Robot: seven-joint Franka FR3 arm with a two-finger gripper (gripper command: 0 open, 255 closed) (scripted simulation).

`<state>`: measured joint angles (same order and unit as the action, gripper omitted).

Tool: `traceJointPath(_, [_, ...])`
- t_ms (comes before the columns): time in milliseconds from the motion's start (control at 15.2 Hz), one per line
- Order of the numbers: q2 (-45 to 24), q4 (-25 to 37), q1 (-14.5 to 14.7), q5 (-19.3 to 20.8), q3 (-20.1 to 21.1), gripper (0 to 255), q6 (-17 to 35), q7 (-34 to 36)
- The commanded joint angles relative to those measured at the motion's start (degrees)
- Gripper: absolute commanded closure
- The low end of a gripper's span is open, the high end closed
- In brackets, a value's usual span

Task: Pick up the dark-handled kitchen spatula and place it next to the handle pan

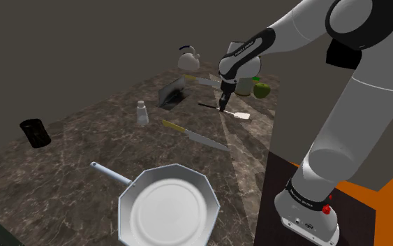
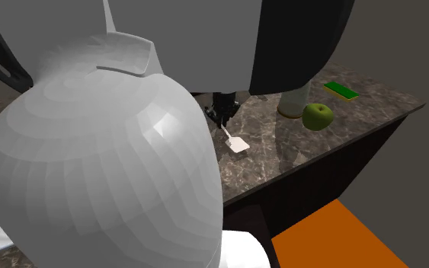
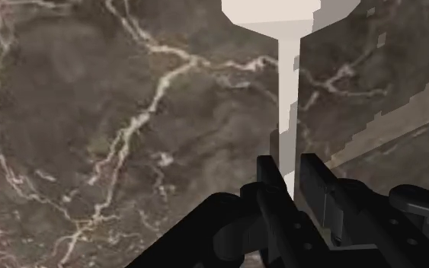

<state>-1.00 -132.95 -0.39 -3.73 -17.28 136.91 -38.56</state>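
The spatula has a thin dark handle [image 1: 206, 106] and a white blade [image 1: 242, 115]. It lies on the marbled counter [image 1: 83, 161] toward the far end. My black gripper [image 1: 222, 107] points down onto its middle. In the wrist view the two fingers [image 3: 272, 181] clasp the pale shaft [image 3: 287, 114], and the white blade [image 3: 270, 14] lies beyond the fingertips. In the second exterior view the blade [image 2: 238, 145] sticks out below the gripper [image 2: 222, 116]. The grey pan [image 1: 168, 206] with its long handle [image 1: 109, 172] sits at the near end of the counter, well away from the gripper.
A long knife [image 1: 196, 135] lies between the spatula and the pan. Also on the counter are a small shaker [image 1: 142, 112], a black cup [image 1: 35, 132], a kettle [image 1: 188, 58], a second knife [image 1: 203, 81], a green apple [image 1: 261, 89] and a pale jar [image 1: 243, 85]. The counter edge drops off toward the stand.
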Motion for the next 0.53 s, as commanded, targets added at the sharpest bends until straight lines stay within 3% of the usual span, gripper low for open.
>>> traceJointPath(0, [0.00, 0.00, 0.00, 0.00, 0.00, 255, 0.00, 0.00])
traceJointPath(462, [0.53, 0.26, 0.00, 0.28, -0.01, 255, -0.76, 0.22])
